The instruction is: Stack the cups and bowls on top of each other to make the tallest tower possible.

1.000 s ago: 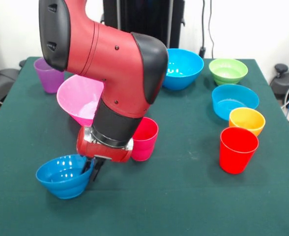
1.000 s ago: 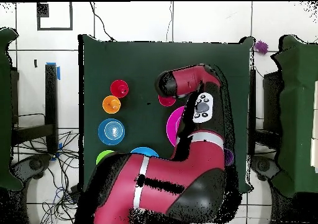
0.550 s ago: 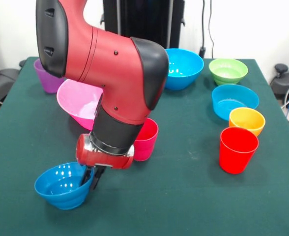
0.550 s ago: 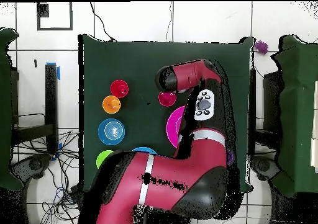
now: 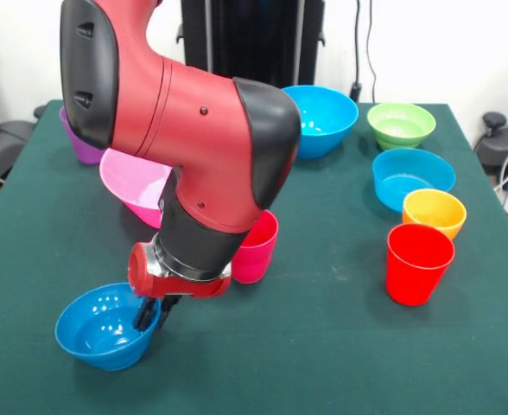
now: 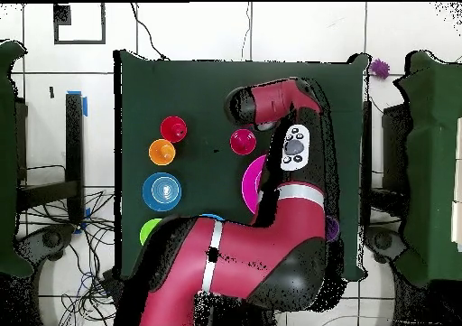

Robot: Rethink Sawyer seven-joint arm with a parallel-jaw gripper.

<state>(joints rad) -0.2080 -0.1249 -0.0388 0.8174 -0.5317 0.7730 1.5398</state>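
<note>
Lower left of the front view: the end effector (image 5: 151, 313) pinches the right-hand rim of the small blue bowl (image 5: 104, 326), low over the tabletop (image 5: 323, 346). The huge pink bowl (image 5: 137, 183) lies just above, toward the frame's upper left.

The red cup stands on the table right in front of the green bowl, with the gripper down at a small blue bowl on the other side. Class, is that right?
Not quite. In the front view the red cup stands right in front of the orange cup, not the green bowl, which sits further back. The gripper is indeed at the small blue bowl.
</note>
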